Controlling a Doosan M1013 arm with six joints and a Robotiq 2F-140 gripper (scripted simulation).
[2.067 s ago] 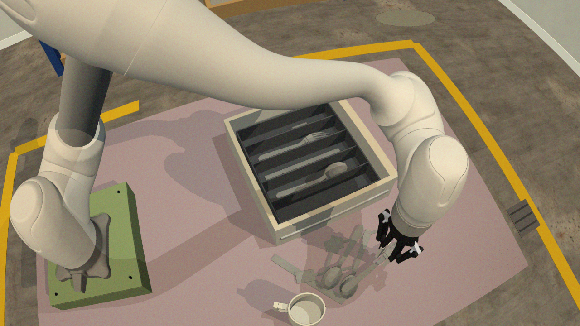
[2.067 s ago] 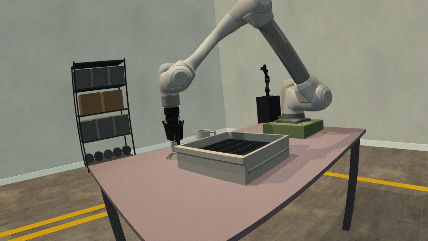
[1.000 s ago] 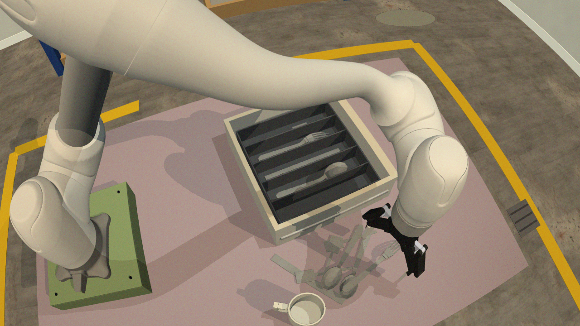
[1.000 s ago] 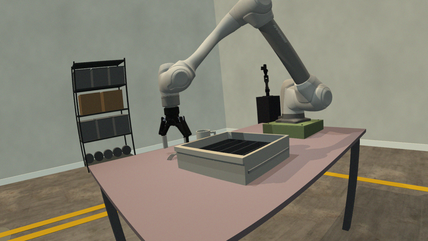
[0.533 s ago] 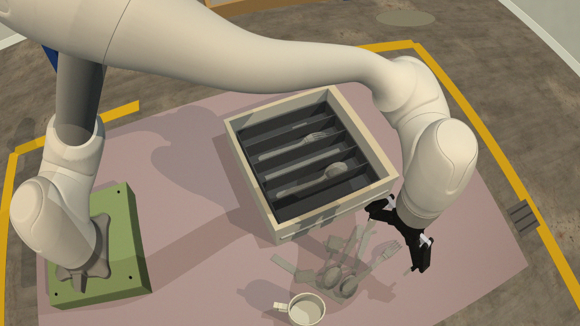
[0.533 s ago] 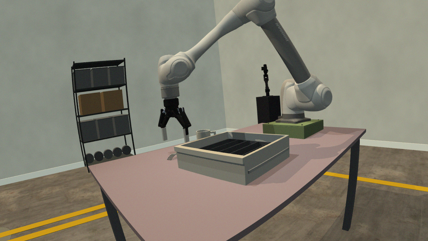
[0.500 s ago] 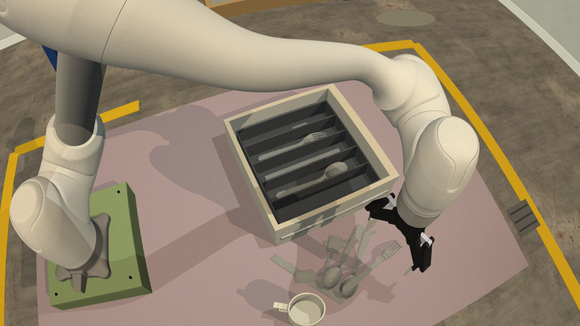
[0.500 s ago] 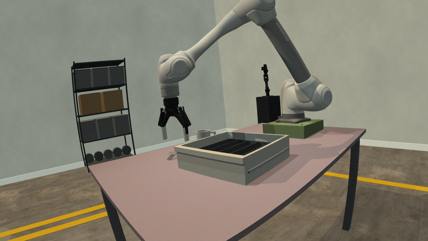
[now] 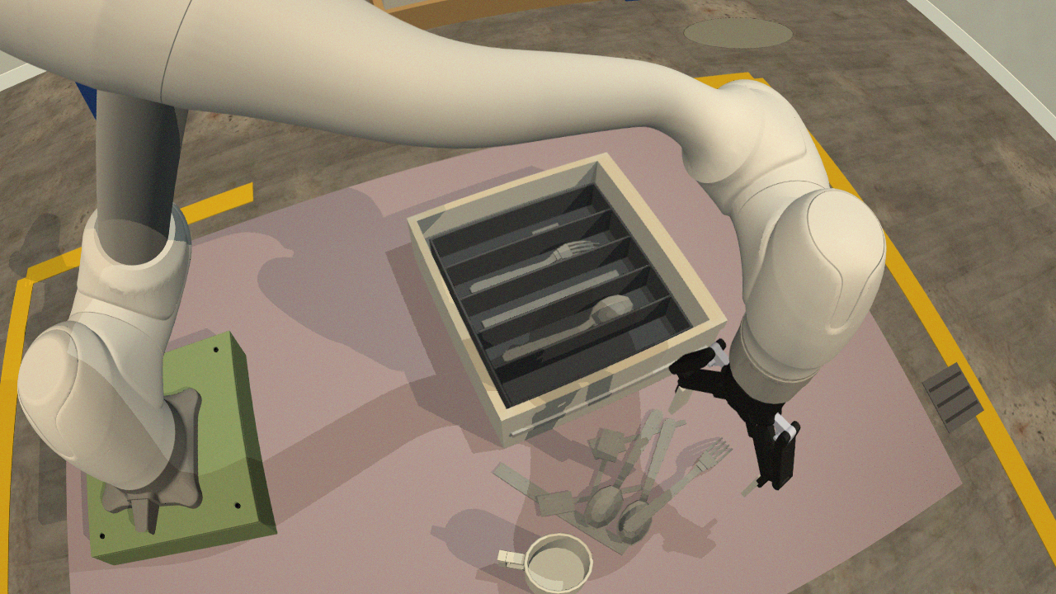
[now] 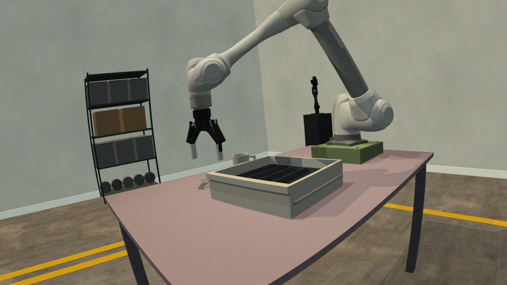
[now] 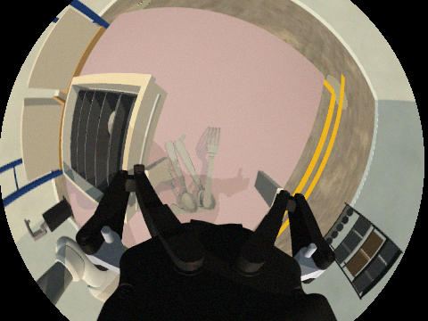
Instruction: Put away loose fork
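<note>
Lighting is looking soft and even, coming from above. The arm [image 9: 413, 81] is throwing big soft-edged shadows across the pink table [image 9: 317, 413]. No glare or blur anywhere; the wrist view is bending hard at its round edges, fisheye style.

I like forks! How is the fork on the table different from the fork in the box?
The loose fork lies on the pink table among spoons; the tray fork lies alone in a dark slot. The loose fork's handle ends at a spoon's bowl; the tray fork lies flat along its slot. Both are pale and point their tines roughly the same way.
</note>
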